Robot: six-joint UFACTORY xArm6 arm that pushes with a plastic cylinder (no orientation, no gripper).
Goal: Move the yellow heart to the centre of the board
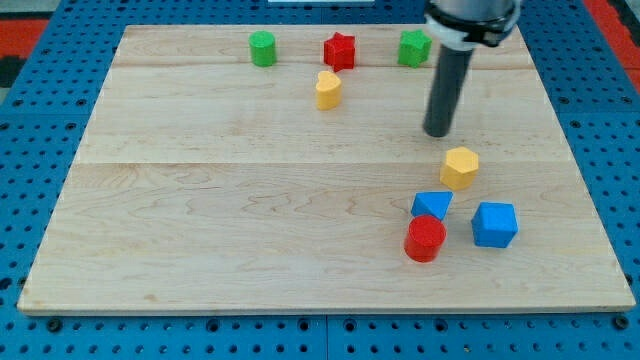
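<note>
Nearest, red cylinder [425,239] touches a blue block [432,206]. Yellow heart [328,89] waits upper centre; my tip [438,132], jawless, stands well right of it, touching nothing.

Counting blocks on the board: two green [262,48] [414,47], two red [340,50] [425,238], two yellow [328,89] [460,167], two blue [432,206] [494,224] (eight total, all small).
</note>
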